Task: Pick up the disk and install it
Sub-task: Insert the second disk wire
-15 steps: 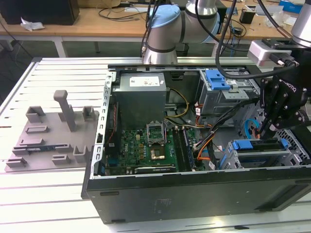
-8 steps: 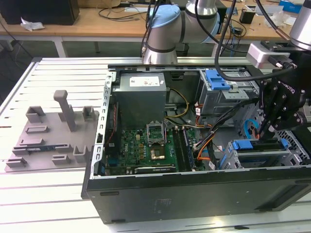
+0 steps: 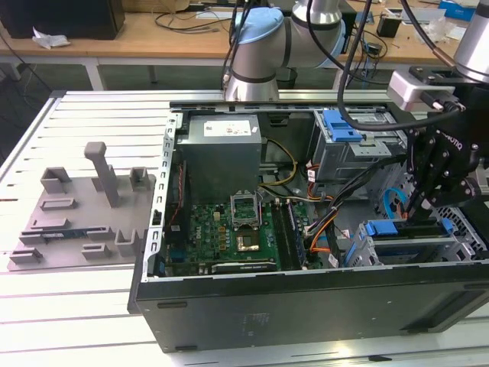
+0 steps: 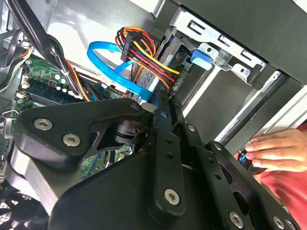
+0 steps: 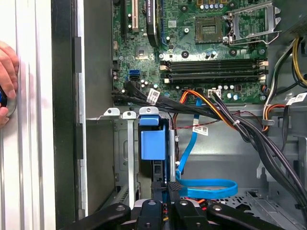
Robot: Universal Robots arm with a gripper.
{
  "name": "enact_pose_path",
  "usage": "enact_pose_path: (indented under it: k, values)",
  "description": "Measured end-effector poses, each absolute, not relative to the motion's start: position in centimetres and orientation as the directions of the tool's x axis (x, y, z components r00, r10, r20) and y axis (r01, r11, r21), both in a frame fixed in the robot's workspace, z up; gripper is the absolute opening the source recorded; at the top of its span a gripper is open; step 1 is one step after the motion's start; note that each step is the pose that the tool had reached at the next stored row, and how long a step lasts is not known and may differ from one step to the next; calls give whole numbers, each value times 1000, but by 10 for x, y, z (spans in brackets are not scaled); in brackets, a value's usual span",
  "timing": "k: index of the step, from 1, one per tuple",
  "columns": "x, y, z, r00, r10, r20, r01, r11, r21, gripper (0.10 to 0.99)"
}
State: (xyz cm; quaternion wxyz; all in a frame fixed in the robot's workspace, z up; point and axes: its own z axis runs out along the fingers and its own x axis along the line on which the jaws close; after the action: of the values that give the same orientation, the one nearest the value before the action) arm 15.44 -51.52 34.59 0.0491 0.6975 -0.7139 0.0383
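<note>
The disk (image 3: 401,228) stands on edge in the drive cage at the open computer case's right end in the exterior view, its bright blue rail (image 5: 152,143) facing up between the cage's metal walls. My gripper (image 3: 419,205) hangs straight over that bay. In the first wrist view the gripper (image 5: 166,186) has its two black fingers drawn nearly together just beside the blue rail, apparently with something thin between them. The second wrist view shows the gripper (image 4: 160,103) nearly closed beside a bit of blue plastic, in front of the orange, red and yellow power cables (image 4: 144,48).
A blue data cable (image 5: 206,188) loops beside the bay, and black cable bundles (image 5: 249,129) cross toward the motherboard (image 3: 229,237). The grey power-supply box (image 3: 221,153) sits at the case's back. A person's hand (image 4: 278,151) rests outside the case wall. A grey fixture plate (image 3: 76,214) lies on the exterior view's left.
</note>
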Motion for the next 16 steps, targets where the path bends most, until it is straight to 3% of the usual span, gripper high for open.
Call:
enact_pose_path:
  k: [16]
  values:
    - [154,-515,343,-22,-992,123,-1000,24,14,161]
